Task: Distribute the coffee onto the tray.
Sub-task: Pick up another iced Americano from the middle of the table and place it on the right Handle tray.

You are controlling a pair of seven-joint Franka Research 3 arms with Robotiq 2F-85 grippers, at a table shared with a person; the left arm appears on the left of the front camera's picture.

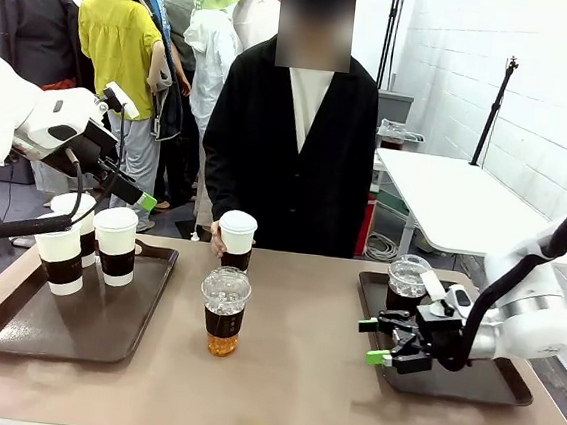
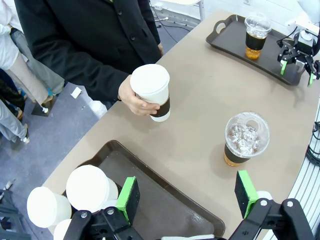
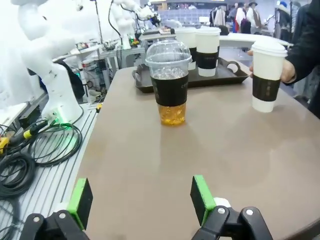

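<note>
Tan, smooth-topped table [image 1: 298, 375] with rounded corners, and a person in a black buttoned cardigan [image 1: 298, 164] at its far side. Two dark brown rectangular plastic trays with raised rims: left tray [image 1: 11, 332] and right tray [image 1: 467, 389], one at each end of the table. Left gripper [image 2: 187, 195], black with green pads: jaws spread wide, holding and touching nothing, hanging over the inner edge of the left tray. Right gripper [image 1: 371, 342], same make: jaws spread wide, empty, low over the table at the inner edge of the right tray and pointed at the middle cup. Three white paper cups [image 1: 115, 245] with white lids and dark bands, upright and clustered at the far end of the left tray. A fourth white paper cup [image 1: 236, 238] on the table's far edge, gripped by the person's hand [image 2: 132, 100]. One clear dome-lidded plastic cup [image 1: 224, 312], dark band and amber drink, upright on the bare table centre. A second clear dome-lidded cup [image 1: 407, 283], upright at the far end of the right tray.
</note>
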